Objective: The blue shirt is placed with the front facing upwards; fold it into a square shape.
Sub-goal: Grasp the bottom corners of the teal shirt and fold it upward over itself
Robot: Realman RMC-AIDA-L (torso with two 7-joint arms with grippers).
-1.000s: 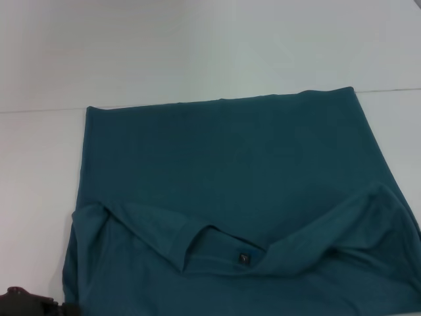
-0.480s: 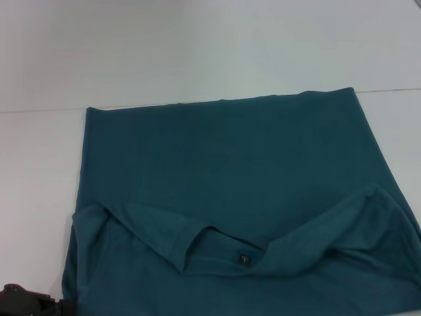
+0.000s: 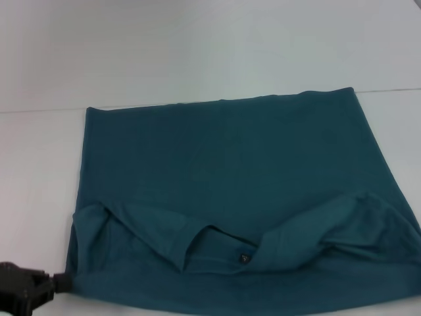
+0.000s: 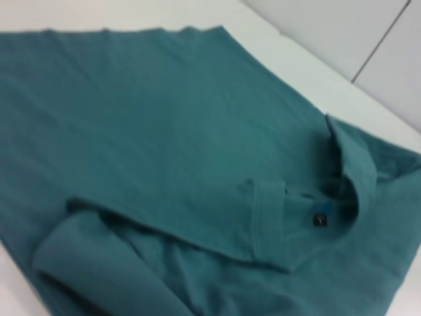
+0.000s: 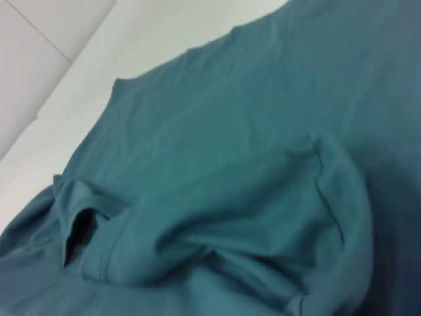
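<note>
1. While the blue shirt (image 3: 230, 164) lay spread over the white bench (image 3: 197, 46), the left hand (image 3: 56, 284) sat at the near left corner of the head view, dark and low, touching the shirt's near left corner. The cloth there was drawn into a point that ran into the hand, so the hand looked pinched on that corner, though its fingers themselves could not be made out.
2. Just right of that corner, the left sleeve (image 3: 92, 227) was bunched and turned over on the body of the shirt, its edge rolled.
3. Toward the middle, the ribbed collar (image 3: 197, 240) opened toward the near edge, and the small dark neck label (image 3: 244, 258) sat inside it. The left wrist view showed the same label (image 4: 320, 218) under the collar band (image 4: 266, 224), with a rolled fold of fabric (image 4: 85, 263) beside it.
4. Across the middle and far side, the plain body of the shirt lay flat and smooth, its far hem running straight along the bench near the seam where the bench met the white wall (image 3: 197, 26). No chest print showed on the upward face.
5. Farther right, the right sleeve (image 3: 368, 224) was folded inward and crumpled over the near right part of the shirt; the right wrist view showed that sleeve's hem (image 5: 329, 197) and the collar opening (image 5: 82, 230) from close above.
6. At the far right, the right hand did not appear in any view, so whether it was spread or pressed together could not be told.
</note>
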